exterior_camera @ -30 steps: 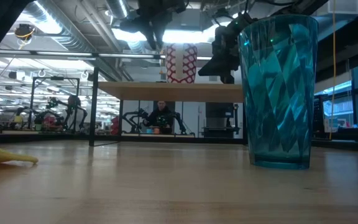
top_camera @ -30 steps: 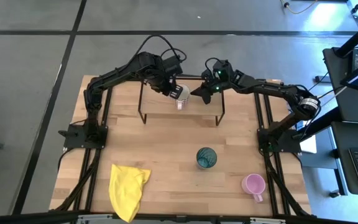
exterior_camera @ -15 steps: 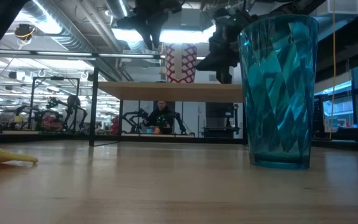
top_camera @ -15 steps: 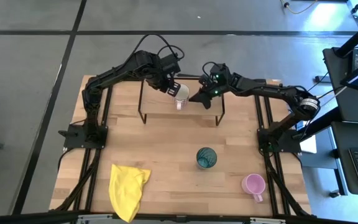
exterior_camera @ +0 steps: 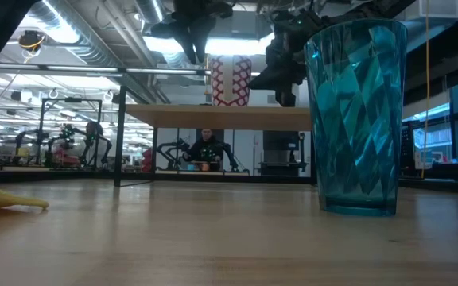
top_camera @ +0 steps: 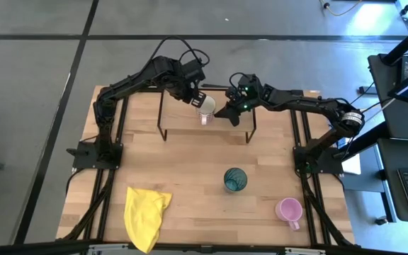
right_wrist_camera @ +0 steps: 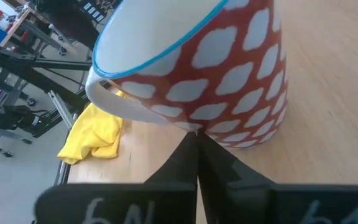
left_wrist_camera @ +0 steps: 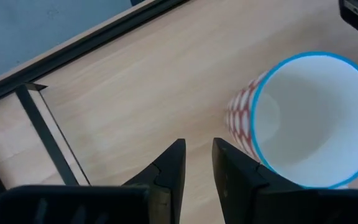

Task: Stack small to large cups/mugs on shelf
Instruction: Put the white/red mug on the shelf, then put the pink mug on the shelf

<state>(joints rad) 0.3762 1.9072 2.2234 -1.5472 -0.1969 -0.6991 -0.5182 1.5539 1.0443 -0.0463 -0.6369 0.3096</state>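
A white mug with a red pattern and a blue rim (top_camera: 205, 110) stands upright on the shelf (top_camera: 183, 117), and also shows in the low view (exterior_camera: 230, 79). My left gripper (left_wrist_camera: 199, 163) hovers just above the mug on its far-left side, with a narrow gap between its fingers and nothing in it. My right gripper (top_camera: 220, 113) is shut, its tip at the mug's right side. The teal cup (top_camera: 235, 179) and the pink mug (top_camera: 289, 210) stand on the table. My right gripper's shut fingertips (right_wrist_camera: 195, 138) meet the mug's patterned wall near its foot (right_wrist_camera: 229, 134). They come from the table's right, slanting slightly down. The mug stands upright on the shelf board (exterior_camera: 181, 116).
A yellow cloth (top_camera: 146, 216) lies at the table's near left. The shelf's black wire legs (top_camera: 250, 131) stand on the table's far middle. The teal cup fills the low view's right side (exterior_camera: 356, 119).
My right gripper has edged toward the mug from the table's right, staying shut. My left gripper has drawn slightly away from the mug toward the far left. The mug stays upright on the shelf.
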